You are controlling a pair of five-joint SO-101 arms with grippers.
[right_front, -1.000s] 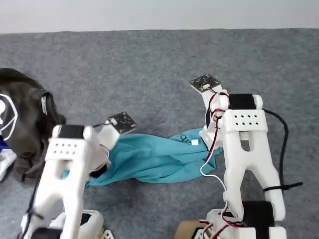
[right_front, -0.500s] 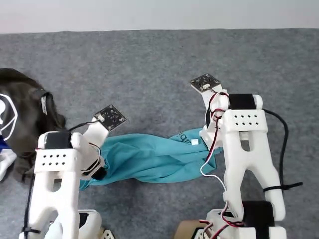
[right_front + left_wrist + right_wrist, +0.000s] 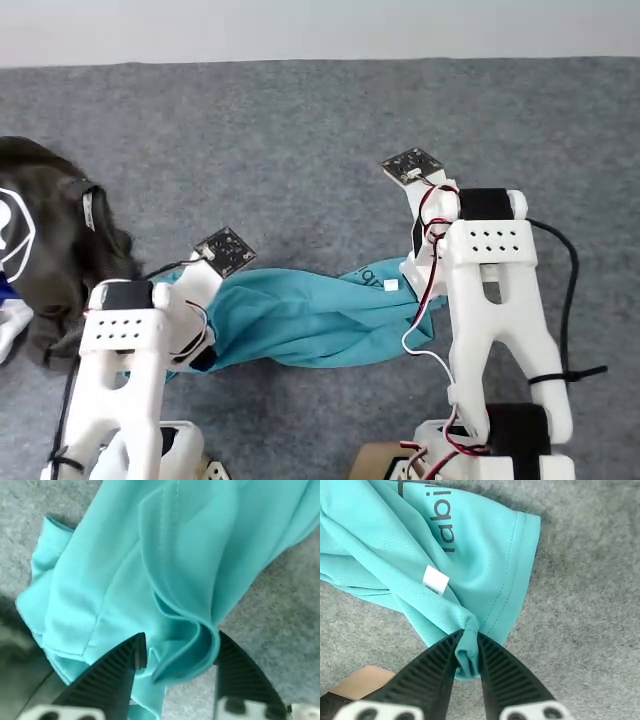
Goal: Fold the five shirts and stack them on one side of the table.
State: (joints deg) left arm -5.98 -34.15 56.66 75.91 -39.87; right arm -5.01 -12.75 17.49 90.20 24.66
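Left hand [image 3: 179, 645] spread astride a loose fold of the teal shirt [image 3: 150, 555], seemingly ready to grip. Right hand [image 3: 468, 637] pinching its bunched hem, likely as an anchor. From above, the shirt lies stretched between both arms on the grey surface [image 3: 300, 130], with a dark shirt heap [image 3: 50, 240] beside the left arm.

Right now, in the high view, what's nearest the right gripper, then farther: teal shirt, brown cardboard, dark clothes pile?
1. teal shirt: pinched in the right gripper.
2. brown cardboard: at the bottom edge, just right of middle.
3. dark clothes pile: far left edge.
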